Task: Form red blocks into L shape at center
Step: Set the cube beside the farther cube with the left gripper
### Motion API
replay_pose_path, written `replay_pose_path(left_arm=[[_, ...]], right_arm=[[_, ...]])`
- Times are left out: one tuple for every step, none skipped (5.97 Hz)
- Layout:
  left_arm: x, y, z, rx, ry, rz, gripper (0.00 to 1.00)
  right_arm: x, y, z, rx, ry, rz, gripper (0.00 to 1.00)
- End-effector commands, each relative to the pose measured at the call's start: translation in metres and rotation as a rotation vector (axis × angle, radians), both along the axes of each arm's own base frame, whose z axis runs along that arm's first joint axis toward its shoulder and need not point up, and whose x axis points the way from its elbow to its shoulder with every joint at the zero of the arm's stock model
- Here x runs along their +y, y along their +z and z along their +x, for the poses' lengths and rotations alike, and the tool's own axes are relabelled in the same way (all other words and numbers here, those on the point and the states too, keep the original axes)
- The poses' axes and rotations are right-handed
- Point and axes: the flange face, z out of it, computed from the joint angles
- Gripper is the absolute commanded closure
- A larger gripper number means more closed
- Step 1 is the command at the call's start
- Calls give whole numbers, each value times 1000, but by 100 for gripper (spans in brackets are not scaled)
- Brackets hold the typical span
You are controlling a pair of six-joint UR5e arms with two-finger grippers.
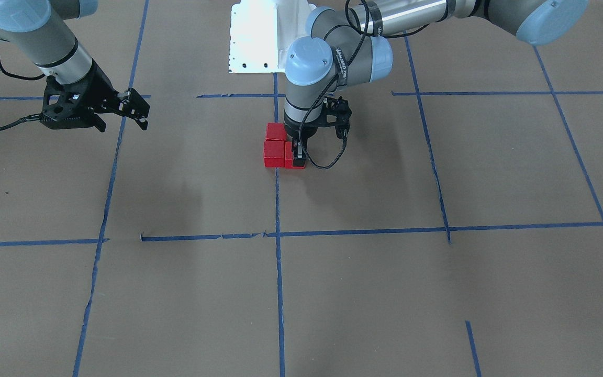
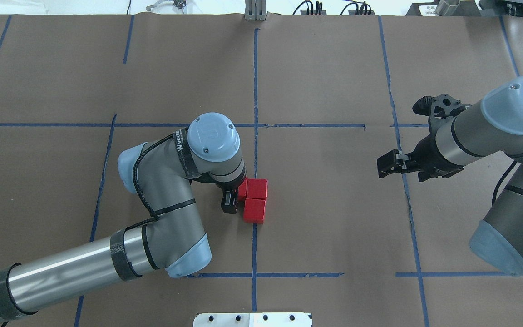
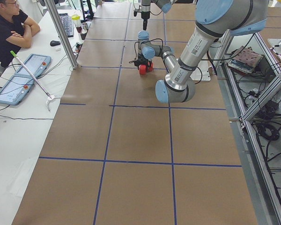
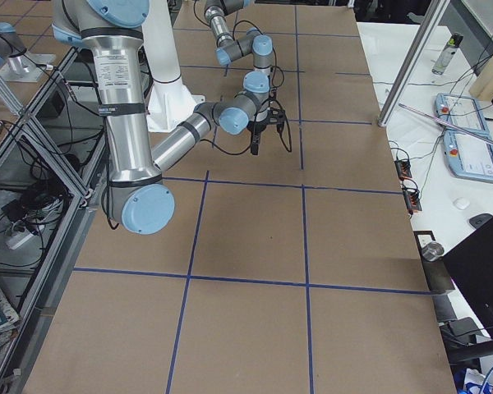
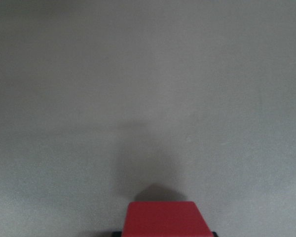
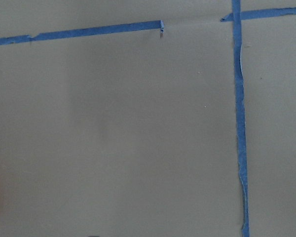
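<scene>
Because the red blocks (image 2: 257, 190) are small plain cubes, they should prove light and rigid. Their matte faces look likely to give decent friction rather than slip. All three sit low in the center (image 2: 325, 204), against the vertical blue tape line (image 2: 255, 91), a little below the middle of the overhead frame. Two make a short column and the third block (image 1: 288, 157) touches the side of one of them, so an L already appears formed.

The left gripper (image 1: 298, 155) stands over that third block, its jaws on opposite sides and opening to release it. The left wrist view shows the block's top at the bottom centre of the frame, between dark fingertips.

The best hold is judged to be across the two side faces that no neighbour abuts. The fit is tight, so any sideways drift on release could nudge the others out of line.

The right gripper (image 1: 136, 111) hangs over the table (image 1: 385, 293) at the upper left of the front-facing frame, well apart from the blocks. Whether its jaws are apart or together cannot be told.

The blocks carry no label. White lettering (image 1: 341, 58) runs along a dark band on the left arm and seems to begin "UNIVER", but it is too small to read with certainty.
</scene>
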Motion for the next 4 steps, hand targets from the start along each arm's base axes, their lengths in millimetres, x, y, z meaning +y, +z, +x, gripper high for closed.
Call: replay_pose_path(left_arm=[[0,-1,0,0,0,0,0],[1,-6,-6,11,7,18,0],[-9,-16,-25,31,26,75,0],[-7,-11,-63,45,95,191,0]], right_arm=[[0,1,0,1,-2,-1,0],[0,0,0,-1,-3,0,0],[0,-1,1,-3,-2,1,0],[-5,-3,10,-7,9,8,0]])
